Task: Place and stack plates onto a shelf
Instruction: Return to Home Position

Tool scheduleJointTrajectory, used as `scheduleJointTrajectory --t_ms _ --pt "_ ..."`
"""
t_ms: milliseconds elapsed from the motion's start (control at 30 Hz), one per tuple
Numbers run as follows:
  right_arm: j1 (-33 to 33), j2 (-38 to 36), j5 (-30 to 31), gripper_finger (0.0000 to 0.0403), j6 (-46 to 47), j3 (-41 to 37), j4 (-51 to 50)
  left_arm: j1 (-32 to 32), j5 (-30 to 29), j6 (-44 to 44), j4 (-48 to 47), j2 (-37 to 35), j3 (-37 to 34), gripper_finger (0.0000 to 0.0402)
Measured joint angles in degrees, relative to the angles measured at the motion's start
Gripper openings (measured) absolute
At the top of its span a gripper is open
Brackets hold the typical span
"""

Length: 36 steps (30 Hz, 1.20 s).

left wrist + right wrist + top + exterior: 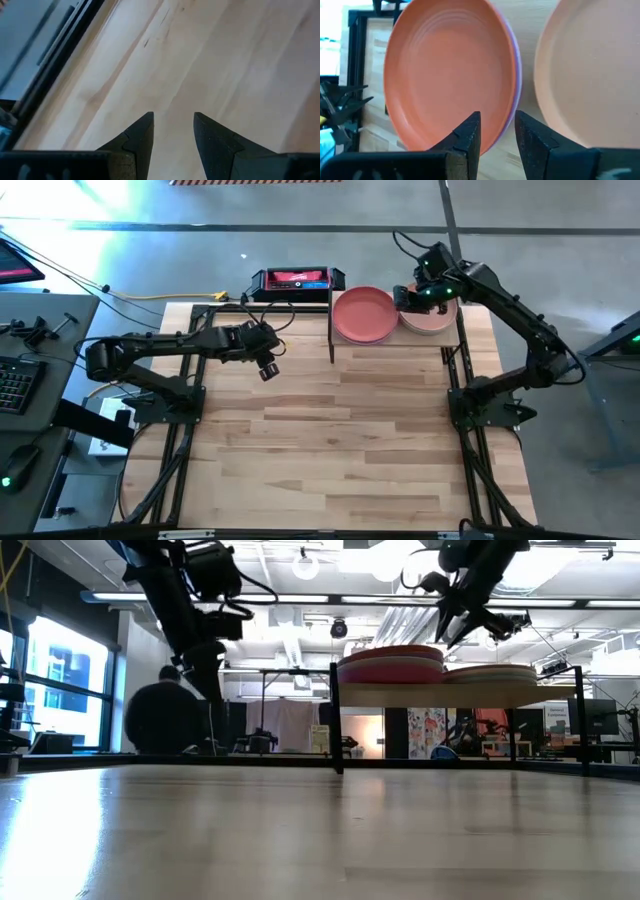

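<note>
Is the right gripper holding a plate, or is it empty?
Empty. The right gripper is open above the stacked terracotta plate, and nothing sits between its fingers.

Right stack (440, 321) on the shelf (420, 696) was partly covered from above by the right gripper (405, 297), so its plate count could not be told. In the left stack (392, 666) only the top orange plate (447, 75) showed whole; the purple plate (516, 80) beneath was a thin rim sliver, anything lower was hidden, and the peach plate (590, 75) alongside ran off the picture's edge. In the low view the left arm (190, 630) and right arm (480, 580) were cut off at the top edge, and the stack layers were too thin to count.
</note>
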Motion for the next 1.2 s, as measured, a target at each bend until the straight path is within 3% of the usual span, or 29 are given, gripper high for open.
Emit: scheduleJointTrajectory --t_ms 200,467,667,1033,1200 --pt "2.4 -1.9 0.7 0.0099 -4.1 0.0 -0.3 0.0 1.6 -3.8 -1.0 -7.0 0.0 0.0129" --pt "9.9 -7.6 14.9 0.0099 -6.7 0.0 -0.3 0.0 1.5 -7.7 -3.3 -21.4 0.0 0.0129" --pt "17.7 -11.4 21.3 0.0099 -5.7 0.0 -0.3 0.0 1.2 -7.7 -5.1 -32.5 -0.3 0.0129" --pt "34.7 -13.1 35.8 0.0099 -1.9 -0.3 0.2 0.0 1.2 -11.7 -4.0 -55.8 -13.0 0.0129" --pt "40.6 -13.7 37.9 0.0099 -1.7 -7.7 8.7 0.0 1.5 -11.1 -2.0 -64.4 -17.9 0.0129"
